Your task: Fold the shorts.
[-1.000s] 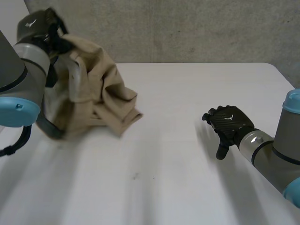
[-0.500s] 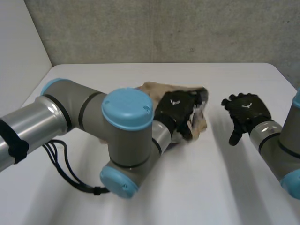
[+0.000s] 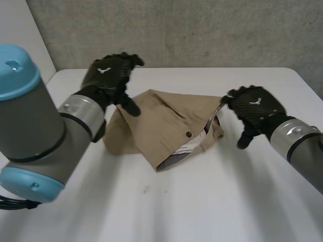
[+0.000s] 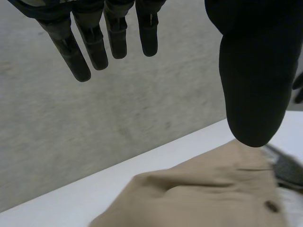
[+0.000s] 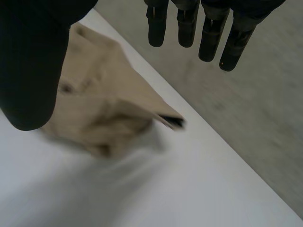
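I see the shorts [image 3: 161, 126] lying rumpled on the table [image 3: 212, 201] between my two hands, their long axis running hand to hand. My left hand [image 3: 108, 75] hovers over one end and my right hand [image 3: 255, 107] is just beside the buttoned end — both have straight fingers and hold nothing.

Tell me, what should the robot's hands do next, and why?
Probably lower the left hand and right hand, both open, to grip the shorts at their nearest edges: the shorts lie bunched on the table between them, unheld.
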`<state>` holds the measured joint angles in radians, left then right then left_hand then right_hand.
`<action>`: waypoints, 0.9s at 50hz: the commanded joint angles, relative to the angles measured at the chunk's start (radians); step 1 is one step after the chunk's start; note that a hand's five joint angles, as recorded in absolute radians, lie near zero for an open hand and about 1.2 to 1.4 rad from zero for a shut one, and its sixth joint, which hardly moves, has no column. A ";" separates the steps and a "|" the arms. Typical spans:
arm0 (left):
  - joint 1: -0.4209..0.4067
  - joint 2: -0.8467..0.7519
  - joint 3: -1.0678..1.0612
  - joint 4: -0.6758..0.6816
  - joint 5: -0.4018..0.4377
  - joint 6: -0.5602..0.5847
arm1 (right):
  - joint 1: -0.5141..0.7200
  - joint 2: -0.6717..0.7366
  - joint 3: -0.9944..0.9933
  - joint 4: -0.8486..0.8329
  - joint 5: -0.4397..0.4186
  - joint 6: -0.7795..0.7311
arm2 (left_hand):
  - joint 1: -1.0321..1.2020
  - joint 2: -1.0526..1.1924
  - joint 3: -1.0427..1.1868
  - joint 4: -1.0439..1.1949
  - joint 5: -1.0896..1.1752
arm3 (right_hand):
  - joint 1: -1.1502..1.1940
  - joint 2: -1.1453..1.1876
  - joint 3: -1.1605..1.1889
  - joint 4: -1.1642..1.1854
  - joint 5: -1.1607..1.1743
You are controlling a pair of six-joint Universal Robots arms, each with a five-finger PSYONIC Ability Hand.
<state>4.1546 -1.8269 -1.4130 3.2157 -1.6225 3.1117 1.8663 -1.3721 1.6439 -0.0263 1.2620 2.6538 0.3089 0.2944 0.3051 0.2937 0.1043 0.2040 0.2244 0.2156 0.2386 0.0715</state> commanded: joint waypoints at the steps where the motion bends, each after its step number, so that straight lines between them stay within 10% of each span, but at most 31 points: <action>1: 0.104 -0.064 -0.030 0.001 0.003 0.007 | 0.117 0.036 -0.010 0.006 -0.066 -0.024 | -0.016 -0.002 -0.012 -0.001 0.014 | 0.013 -0.008 0.001 -0.022 -0.029; 15: 0.179 -0.276 -0.030 -0.005 0.001 0.025 | 0.232 0.378 -0.180 -0.052 0.069 -0.212 | 0.057 0.072 0.061 0.072 0.087 | 0.092 0.072 0.080 0.058 0.050; 24: 0.159 -0.304 -0.035 -0.002 0.003 0.028 | 0.226 0.459 -0.306 -0.086 0.165 -0.210 | 0.084 0.098 0.087 0.099 0.114 | 1.190 1.169 1.178 1.155 1.148; 29: 0.139 -0.365 -0.006 0.004 0.001 0.059 | 0.226 0.429 -0.302 -0.086 0.172 -0.167 | 0.104 0.119 0.108 0.119 0.134 | 1.192 1.172 1.181 1.158 1.150; 38: 0.133 -0.454 0.066 0.009 -0.022 0.185 | 0.110 0.279 -0.305 -0.072 0.172 0.285 | 0.216 0.230 0.219 0.231 0.246 | 1.192 1.172 1.181 1.158 1.150; 45: 0.107 -0.471 0.120 0.056 -0.155 0.222 | -0.021 0.235 -0.322 -0.034 0.161 0.532 | 0.820 0.834 0.823 0.835 0.850 | 1.192 1.172 1.181 1.158 1.150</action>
<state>4.2812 -2.2863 -1.3329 3.2349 -1.6771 3.3057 1.9567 -1.1042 1.3370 -0.0930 1.4328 2.9849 0.6313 0.6052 0.6057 0.6066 0.4287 0.9836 1.1735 1.1786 1.1858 0.9753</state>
